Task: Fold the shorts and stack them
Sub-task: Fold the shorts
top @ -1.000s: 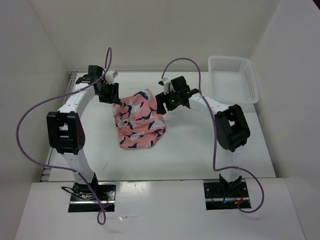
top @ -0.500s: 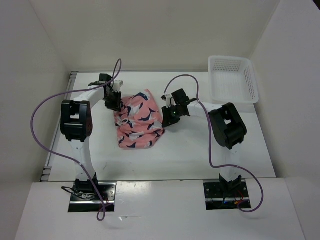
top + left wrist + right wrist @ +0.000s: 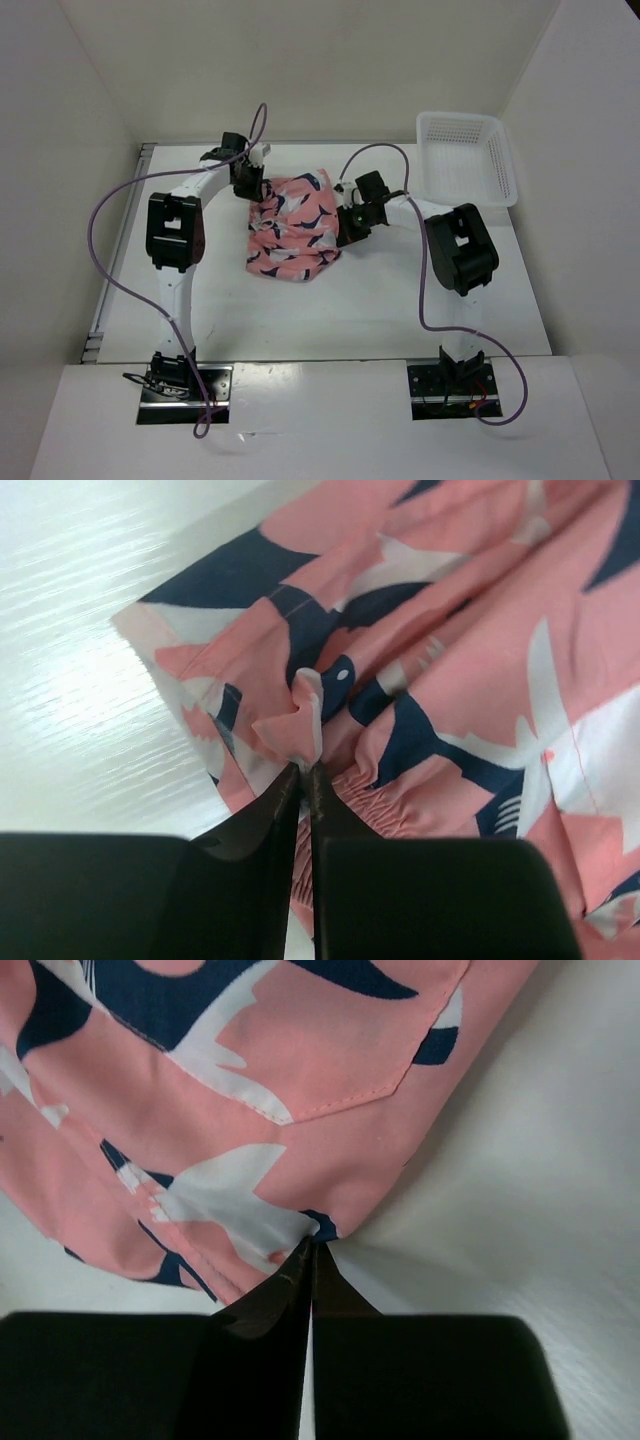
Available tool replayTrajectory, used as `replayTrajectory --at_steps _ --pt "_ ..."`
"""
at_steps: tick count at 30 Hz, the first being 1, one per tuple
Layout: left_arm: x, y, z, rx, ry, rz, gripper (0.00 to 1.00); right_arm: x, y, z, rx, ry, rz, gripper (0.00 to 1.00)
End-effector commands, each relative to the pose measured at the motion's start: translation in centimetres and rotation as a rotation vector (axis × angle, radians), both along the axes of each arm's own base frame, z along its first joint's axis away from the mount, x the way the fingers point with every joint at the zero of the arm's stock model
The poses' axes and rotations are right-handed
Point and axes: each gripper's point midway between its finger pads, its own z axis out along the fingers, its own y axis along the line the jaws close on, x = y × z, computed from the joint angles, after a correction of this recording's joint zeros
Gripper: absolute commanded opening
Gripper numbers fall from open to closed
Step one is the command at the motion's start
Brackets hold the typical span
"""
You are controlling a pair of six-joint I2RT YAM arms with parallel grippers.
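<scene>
The shorts (image 3: 295, 225), salmon-pink with navy and white whale shapes, lie bunched in the middle of the table. At the cloth's far left corner my left gripper (image 3: 254, 192) is shut on a pinch of the elastic waistband (image 3: 305, 730), its two black fingers pressed together. My right gripper (image 3: 349, 232) is shut on the cloth's right edge; in the right wrist view a small tuck of the shorts (image 3: 250, 1110) is caught at the fingertips (image 3: 311, 1252), just below a pocket seam.
A white mesh basket (image 3: 466, 158) stands at the table's far right corner. White walls enclose the table at the back and on both sides. Purple cables loop over both arms.
Both grippers have closed on the shorts. Both arms have carried the cloth to the right and a little towards the back, and it has become slightly narrower between them.
</scene>
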Motion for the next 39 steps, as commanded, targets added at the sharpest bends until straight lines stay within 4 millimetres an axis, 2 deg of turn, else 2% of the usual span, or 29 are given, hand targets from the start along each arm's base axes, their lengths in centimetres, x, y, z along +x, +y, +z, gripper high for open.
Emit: replayTrajectory --at_steps 1,3,6,8,10,11,12,13,14,17,20,21,22,23,24,25,26,27,28,29,30,31,32,33,34,35,36,37,39 --pt "0.7 -1.5 0.7 -0.028 -0.026 -0.037 0.13 3.5 -1.1 3.6 -0.02 -0.156 0.008 0.04" --pt "0.1 -1.2 0.2 -0.014 -0.013 -0.029 0.13 4.0 -1.6 4.1 -0.03 -0.185 0.012 0.06" --pt "-0.6 -0.9 0.8 -0.006 -0.02 -0.024 0.16 4.3 -1.8 5.2 -0.033 -0.221 0.013 0.11" --pt "-1.1 -0.9 0.8 -0.006 -0.017 -0.024 0.38 4.5 -2.3 6.4 -0.041 -0.254 0.029 0.23" --pt "-0.8 -0.7 1.3 0.002 -0.036 -0.017 0.47 3.9 -2.2 7.0 -0.035 -0.249 0.055 0.38" --pt "-0.7 -0.3 1.2 0.023 -0.039 -0.004 0.57 3.6 -2.1 7.4 -0.025 -0.246 0.062 0.42" --pt "-0.5 -0.1 1.8 0.032 -0.052 0.002 0.62 3.4 -2.1 8.5 -0.013 -0.265 0.077 0.45" --pt "0.0 0.1 2.3 0.041 -0.069 0.01 0.65 3.1 -2.0 9.1 -0.003 -0.268 0.082 0.56" --pt "0.8 0.2 3.7 0.046 -0.106 0.018 0.76 2.7 -1.9 10.7 0.016 -0.291 0.087 0.61" --pt "2.3 0.5 7.8 0.055 -0.203 0.037 0.81 2.7 -2.3 13.5 0.04 -0.343 0.065 0.68" --pt "2.9 0.7 13.1 0.056 -0.3 0.054 0.89 4.1 -4.5 17.9 0.046 -0.437 -0.027 0.85" --pt "2.8 0.7 14.3 0.052 -0.322 0.055 0.89 4.3 -5.3 19.8 0.043 -0.482 -0.064 0.87" --pt "2.6 1.4 17.4 0.045 -0.38 0.068 0.9 5.4 -7.3 20.6 0.007 -0.519 -0.128 0.9" --pt "2.1 1.4 18.6 0.043 -0.394 0.069 0.9 5.8 -8.4 21.8 -0.004 -0.55 -0.163 0.9" --pt "1.3 2.0 21.4 0.038 -0.439 0.08 0.9 6.1 -9.7 23.3 -0.021 -0.604 -0.195 0.9" --pt "0.9 3.0 22.5 0.039 -0.457 0.098 0.91 6.9 -12.4 23.9 -0.076 -0.634 -0.27 0.92" --pt "0.0 3.6 23.2 0.041 -0.457 0.107 0.91 7.1 -13.8 24.6 -0.102 -0.659 -0.301 0.93" --pt "-1.3 5.0 26.0 0.041 -0.502 0.134 0.91 7.0 -15.5 26.1 -0.137 -0.712 -0.323 0.94" --pt "-2.1 5.8 26.7 0.043 -0.513 0.148 0.99 7.2 -18.3 25.8 -0.206 -0.721 -0.383 0.95" --pt "-3.4 6.8 25.4 0.053 -0.472 0.165 0.99 7.0 -20.0 25.9 -0.248 -0.733 -0.415 0.97" --pt "-5.1 8.7 27.1 0.059 -0.498 0.205 0.99 6.5 -21.7 26.7 -0.283 -0.759 -0.453 0.99" --pt "-6.1 9.8 26.9 0.066 -0.492 0.228 0.99 6.2 -25.0 26.2 -0.345 -0.746 -0.525 1.0" --pt "-7.8 10.8 28.1 0.064 -0.517 0.249 0.99 5.9 -26.4 26.4 -0.365 -0.746 -0.548 1.0" --pt "-9.3 13.2 25.4 0.08 -0.451 0.302 0.99 5.1 -27.7 26.5 -0.378 -0.741 -0.579 1.0" --pt "-10.4 14.3 24.5 0.087 -0.432 0.331 0.99 4.5 -29.7 26.3 -0.399 -0.723 -0.622 1.0" --pt "-11.8 15.1 25.2 0.093 -0.457 0.355 0.99 4.1 -30.5 26.4 -0.419 -0.717 -0.647 1.0" --pt "-13.0 16.5 24.2 0.092 -0.436 0.389 0.99 3.4 -30.7 25.5 -0.437 -0.69 -0.653 1.0" --pt "-14.3 16.8 21.5 0.094 -0.379 0.404 0.99 2.8 -31.3 26.0 -0.458 -0.709 -0.656 1.0" --pt "-16.2 17.0 21.0 0.091 -0.379 0.419 0.99 1.8 -31.3 25.5 -0.472 -0.684 -0.659 1.0"
